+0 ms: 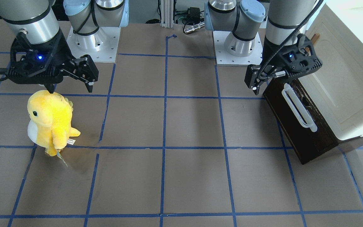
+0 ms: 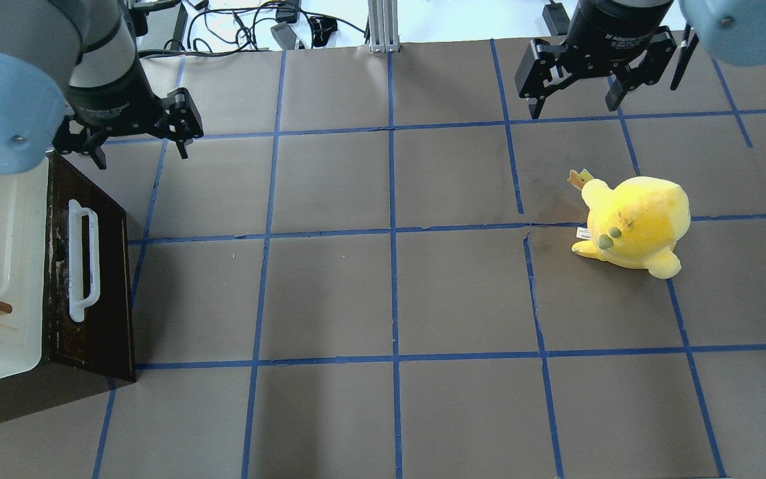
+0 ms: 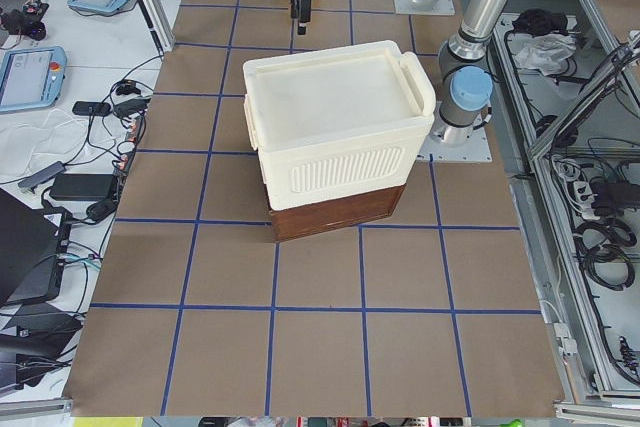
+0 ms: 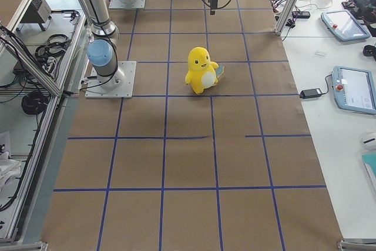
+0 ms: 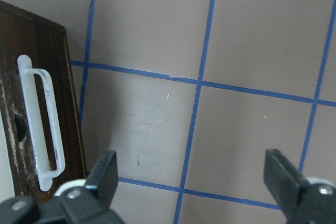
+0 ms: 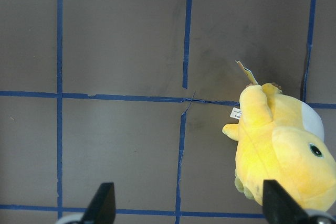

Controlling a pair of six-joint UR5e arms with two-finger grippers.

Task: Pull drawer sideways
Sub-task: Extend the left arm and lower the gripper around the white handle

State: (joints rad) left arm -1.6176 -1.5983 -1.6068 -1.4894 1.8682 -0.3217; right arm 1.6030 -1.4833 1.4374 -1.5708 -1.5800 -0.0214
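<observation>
Overhead exterior: my left gripper (image 2: 142,152) hangs pointing down, fingers spread wide and empty. The dark brown wooden drawer with its long white bar handle (image 2: 113,279) lies just beside it, not touching.

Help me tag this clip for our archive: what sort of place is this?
Most likely a robotics lab work cell: two robot arms bolted to a table gridded with blue tape, with teach pendants and cables alongside.
</observation>
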